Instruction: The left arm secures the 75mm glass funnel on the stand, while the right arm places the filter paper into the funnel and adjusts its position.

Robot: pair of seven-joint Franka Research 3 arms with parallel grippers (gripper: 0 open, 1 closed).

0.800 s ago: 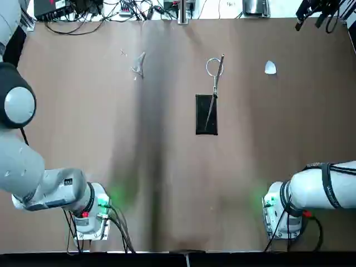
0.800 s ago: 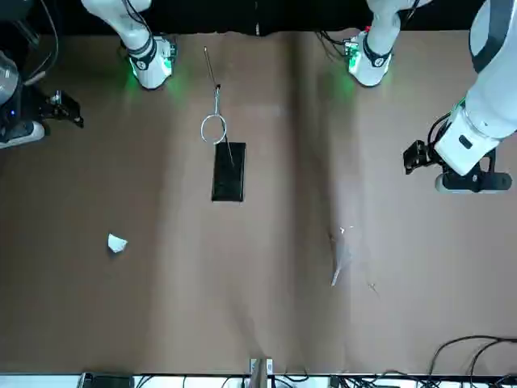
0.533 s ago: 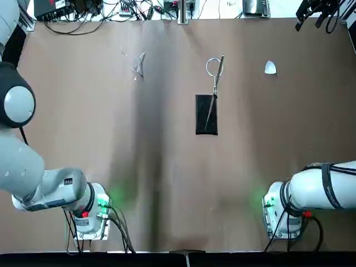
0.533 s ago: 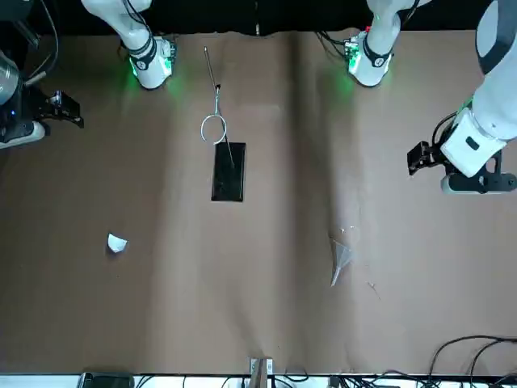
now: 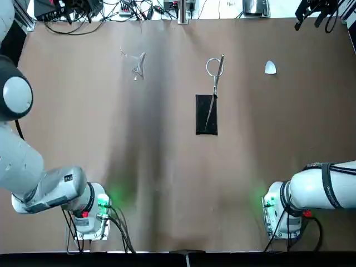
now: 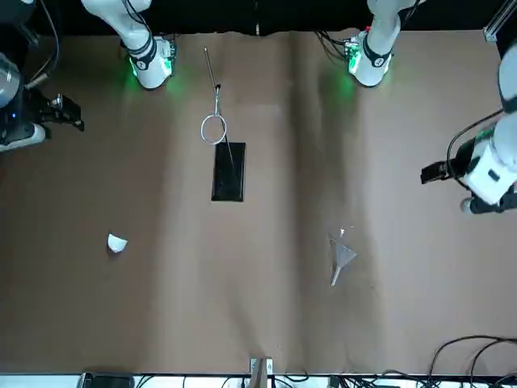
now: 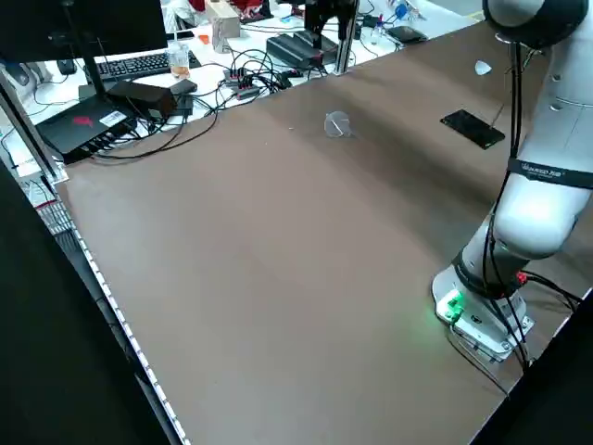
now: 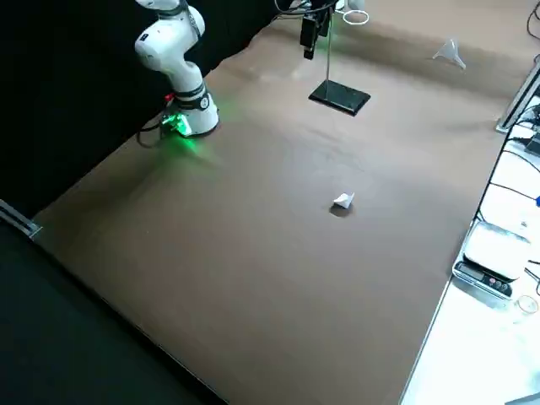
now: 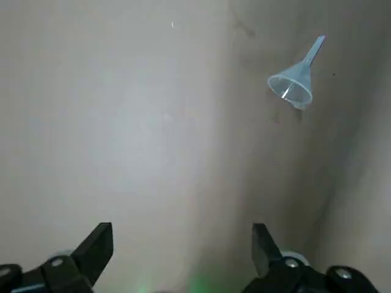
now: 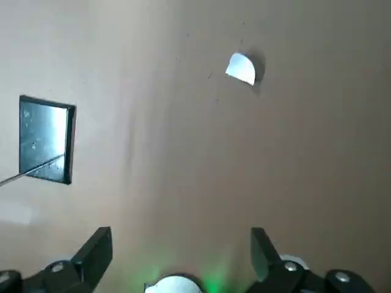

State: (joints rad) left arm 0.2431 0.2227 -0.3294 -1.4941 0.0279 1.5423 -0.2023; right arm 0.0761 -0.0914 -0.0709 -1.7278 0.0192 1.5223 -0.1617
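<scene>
Lying on its side on the brown bench (image 5: 167,167), the 75mm glass funnel (image 9: 294,82) rests well apart from the stand (image 5: 207,114), whose wire ring is empty, so nothing is mounted yet. The filter paper (image 10: 242,68) sits alone on the bench on the stand's other side, toward the right arm. The left hand (image 9: 180,250) hovers high above the bench with its fingers spread wide and empty, the funnel in its camera's sight, likely lining up a grasp. The right hand (image 10: 180,250) hangs high too, fingers apart and empty, looking down on paper and stand base, probably waiting its turn.
</scene>
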